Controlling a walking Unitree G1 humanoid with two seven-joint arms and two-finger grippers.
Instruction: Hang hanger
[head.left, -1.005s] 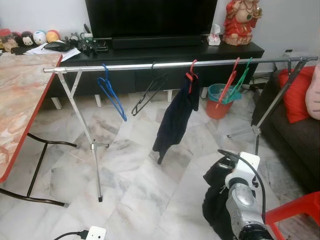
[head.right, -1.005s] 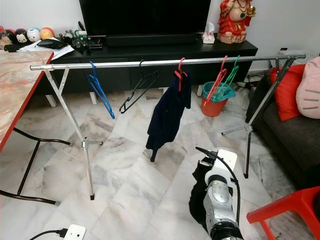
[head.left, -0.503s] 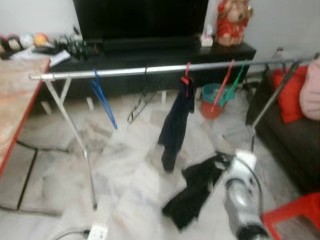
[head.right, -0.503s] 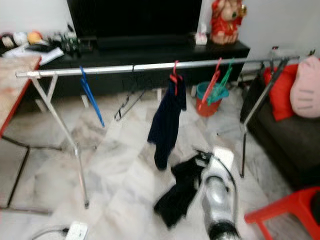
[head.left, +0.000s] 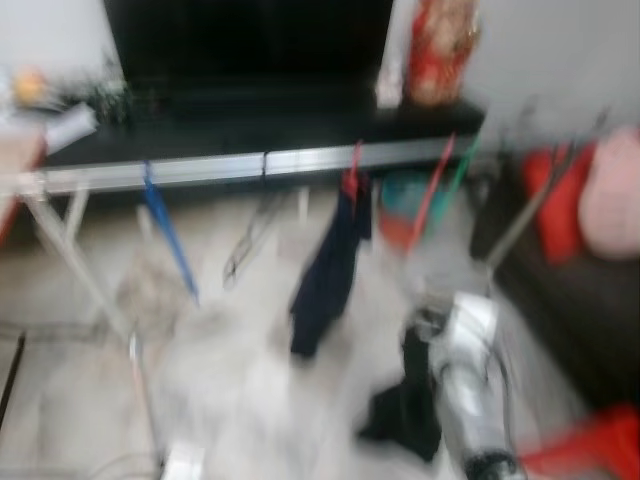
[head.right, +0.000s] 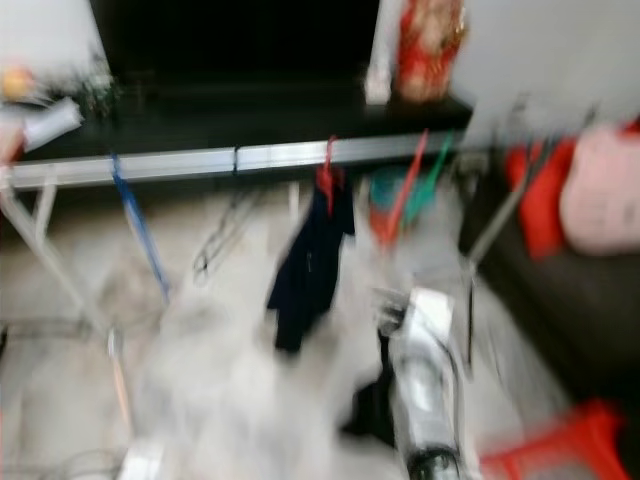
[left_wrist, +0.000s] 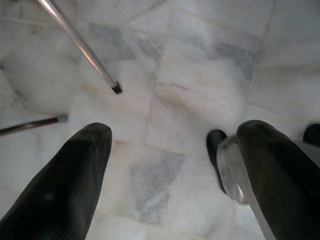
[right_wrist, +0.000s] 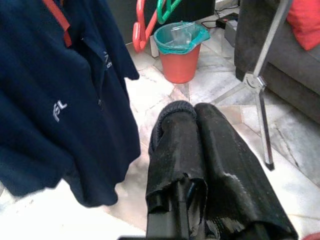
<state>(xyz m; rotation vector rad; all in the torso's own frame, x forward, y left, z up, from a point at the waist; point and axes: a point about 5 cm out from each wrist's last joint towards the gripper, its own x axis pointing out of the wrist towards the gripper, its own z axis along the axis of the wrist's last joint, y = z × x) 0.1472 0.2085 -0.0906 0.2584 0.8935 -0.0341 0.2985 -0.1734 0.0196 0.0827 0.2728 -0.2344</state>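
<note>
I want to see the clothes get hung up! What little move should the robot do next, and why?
Probably lift the right end effector up toward the silver metal rail. It is shut on a black garment that hangs low, well below the rail, beside the navy shirt already hanging there.
</note>
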